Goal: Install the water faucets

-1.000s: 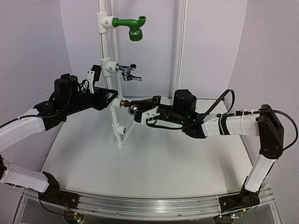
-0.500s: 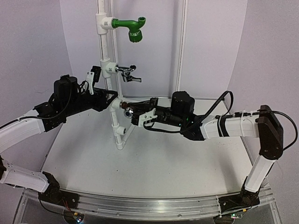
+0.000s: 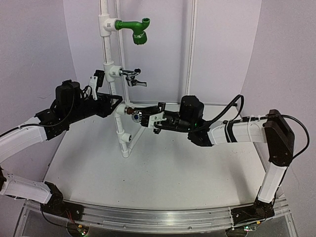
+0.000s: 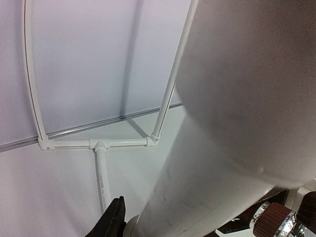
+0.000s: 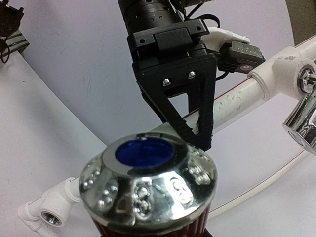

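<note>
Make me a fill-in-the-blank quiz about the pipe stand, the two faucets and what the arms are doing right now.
The elbow piece topping the white pipe stand is ____. The chrome faucet sits mounted just ____ that elbow piece. The right gripper holds the reddish-brown faucet, whose knob has a ____ centre. The left gripper is clamped on the stand's upright ____.
Missing words: green; below; blue; pipe.

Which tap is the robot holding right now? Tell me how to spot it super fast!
Find the tall white pipe standing on the table. Under the green elbow and the shiny chrome tap, the right gripper holds the dark red tap against the pipe. Only this one has a round silver knob with a blue dot.
</note>
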{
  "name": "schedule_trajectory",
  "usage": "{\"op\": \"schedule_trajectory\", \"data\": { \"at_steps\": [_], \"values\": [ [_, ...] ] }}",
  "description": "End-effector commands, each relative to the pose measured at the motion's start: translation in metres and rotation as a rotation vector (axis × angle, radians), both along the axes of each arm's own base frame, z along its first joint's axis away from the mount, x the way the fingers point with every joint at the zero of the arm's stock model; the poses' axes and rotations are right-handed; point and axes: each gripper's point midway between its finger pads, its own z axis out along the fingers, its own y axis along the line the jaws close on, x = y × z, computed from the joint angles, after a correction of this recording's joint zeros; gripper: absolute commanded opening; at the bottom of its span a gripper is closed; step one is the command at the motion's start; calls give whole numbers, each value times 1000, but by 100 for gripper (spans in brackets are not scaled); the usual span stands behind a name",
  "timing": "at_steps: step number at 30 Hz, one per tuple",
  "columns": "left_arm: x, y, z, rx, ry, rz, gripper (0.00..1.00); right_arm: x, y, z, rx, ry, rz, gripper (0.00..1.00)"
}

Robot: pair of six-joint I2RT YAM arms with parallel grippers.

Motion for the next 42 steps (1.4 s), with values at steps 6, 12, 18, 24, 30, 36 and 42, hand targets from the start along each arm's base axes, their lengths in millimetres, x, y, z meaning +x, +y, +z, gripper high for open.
{"op": "schedule_trajectory", "data": {
  "at_steps": [6, 12, 18, 24, 30, 36, 42],
  "values": [
    [-15, -8, -40, -103, 279, -23, 0, 8, 7, 27, 93, 53, -5, 0],
    [-17, -8, -39, -114, 275, -26, 0, 13, 10, 23, 109, 154, -10, 0],
    [-19, -6, -36, -131, 268, -26, 0, 16, 10, 24, 175, 284, 0, 0],
    [-19, -4, -38, -150, 268, -12, 0, 22, 10, 25, 261, 435, 6, 0],
    [-18, -8, -41, -146, 269, -25, 0, 27, 11, 23, 312, 572, 14, 0],
    [-19, -10, -39, -138, 258, -39, 0, 31, 15, 21, 332, 718, 30, 0],
    [-20, -14, -39, -136, 252, -45, 0, 35, 18, 14, 365, 850, 37, 0]
  ]
}}
